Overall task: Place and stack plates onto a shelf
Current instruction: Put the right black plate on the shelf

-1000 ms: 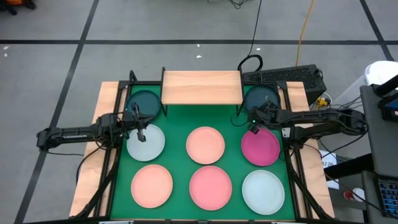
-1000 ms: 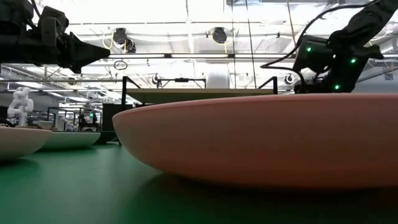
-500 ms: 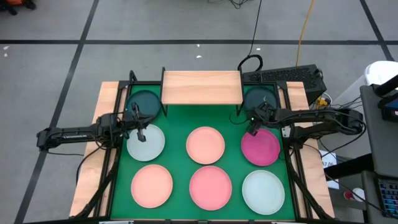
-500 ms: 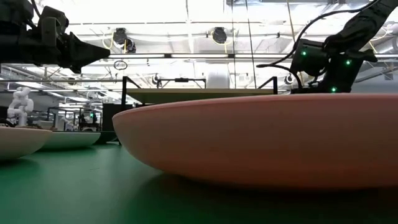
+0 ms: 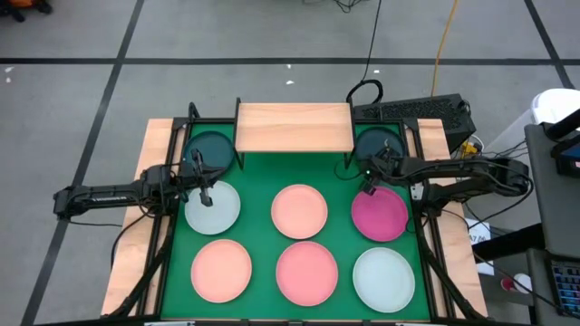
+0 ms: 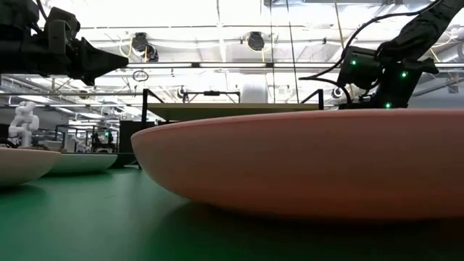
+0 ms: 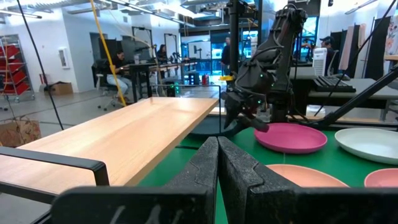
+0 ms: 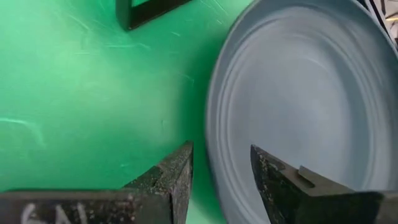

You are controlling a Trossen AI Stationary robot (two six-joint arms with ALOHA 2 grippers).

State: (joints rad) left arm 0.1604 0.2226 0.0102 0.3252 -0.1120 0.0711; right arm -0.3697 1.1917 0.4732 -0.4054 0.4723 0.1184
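Right gripper (image 8: 221,171): fingers parted, straddling rim of dark teal plate (image 8: 298,99) beside shelf (image 5: 294,127). Left gripper (image 7: 217,163): fingers pressed together, empty, above pale plate (image 5: 212,205).

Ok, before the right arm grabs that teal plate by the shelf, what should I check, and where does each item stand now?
1. Right hand open, fingers either side of the dark teal plate's rim: ok.
2. Rim seated deep enough between the fingers: cannot tell.
3. Shelf top bare, ready for a plate: ok.
4. Magenta plate clear of the right hand: cannot tell; it lies close beside it.
5. Left hand shut, hovering near the pale mint plate, out of the way: ok.
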